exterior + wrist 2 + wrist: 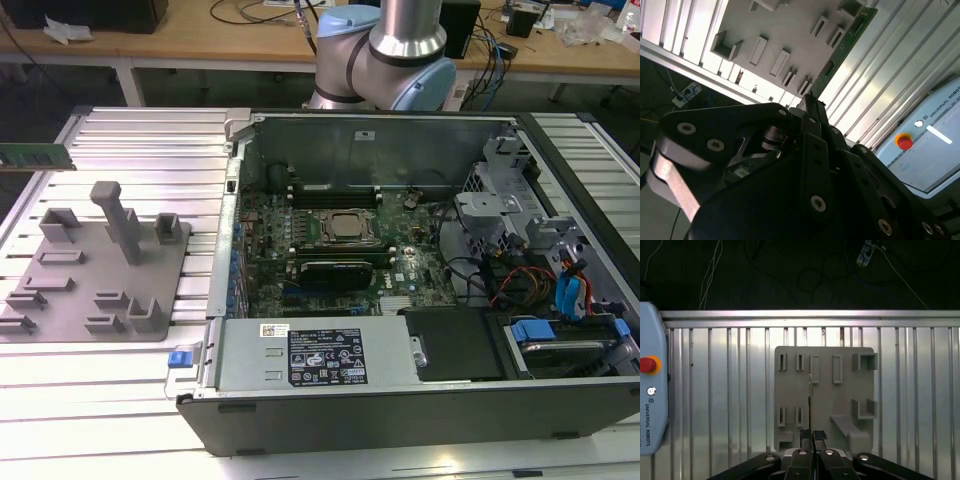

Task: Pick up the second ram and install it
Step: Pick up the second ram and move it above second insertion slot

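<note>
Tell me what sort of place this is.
Probably a robotics lab set up for computer assembly: an open computer case lies on a slatted metal table, a grey fixture plate beside it, cluttered workbenches behind. The gripper holds the second ram.

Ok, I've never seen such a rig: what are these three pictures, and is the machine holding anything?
It's one robot arm with a claw. The exterior view, from a camera off the arm, shows a slatted metal table bearing an open computer case and a grey holder plate. Both wrist views come from cameras riding on the arm, looking past the claw. The claw is shut on the second ram, a thin green stick, with the plate behind it.
</note>
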Action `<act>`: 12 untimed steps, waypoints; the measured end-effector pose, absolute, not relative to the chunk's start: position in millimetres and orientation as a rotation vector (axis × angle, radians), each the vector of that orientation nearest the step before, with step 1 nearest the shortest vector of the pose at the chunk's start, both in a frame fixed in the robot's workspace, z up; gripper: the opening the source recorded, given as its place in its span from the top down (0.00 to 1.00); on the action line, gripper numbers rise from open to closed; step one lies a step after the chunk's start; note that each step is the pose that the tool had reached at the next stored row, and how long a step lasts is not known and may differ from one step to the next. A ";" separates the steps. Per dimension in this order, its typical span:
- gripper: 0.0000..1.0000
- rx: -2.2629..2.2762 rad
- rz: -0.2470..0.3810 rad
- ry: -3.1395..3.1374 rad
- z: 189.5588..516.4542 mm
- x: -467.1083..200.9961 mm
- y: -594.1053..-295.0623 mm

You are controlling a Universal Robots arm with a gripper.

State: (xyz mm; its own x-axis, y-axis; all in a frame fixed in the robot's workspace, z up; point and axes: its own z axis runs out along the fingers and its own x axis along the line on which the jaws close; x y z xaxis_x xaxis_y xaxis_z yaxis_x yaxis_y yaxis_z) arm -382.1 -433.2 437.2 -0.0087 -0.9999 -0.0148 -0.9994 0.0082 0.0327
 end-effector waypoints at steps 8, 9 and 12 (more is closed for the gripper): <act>0.91 2.202 -0.052 -2.221 437.2 -364.4 -433.2; 0.91 2.202 -0.051 -2.221 437.2 -364.1 -433.2; 0.91 2.202 -0.051 -2.221 437.3 -361.5 -433.3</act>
State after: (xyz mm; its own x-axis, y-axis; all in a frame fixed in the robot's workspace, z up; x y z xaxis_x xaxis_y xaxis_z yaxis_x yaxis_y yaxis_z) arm -361.5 -433.3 437.3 -0.0085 -0.9999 -0.0131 -0.9994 0.0081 0.0327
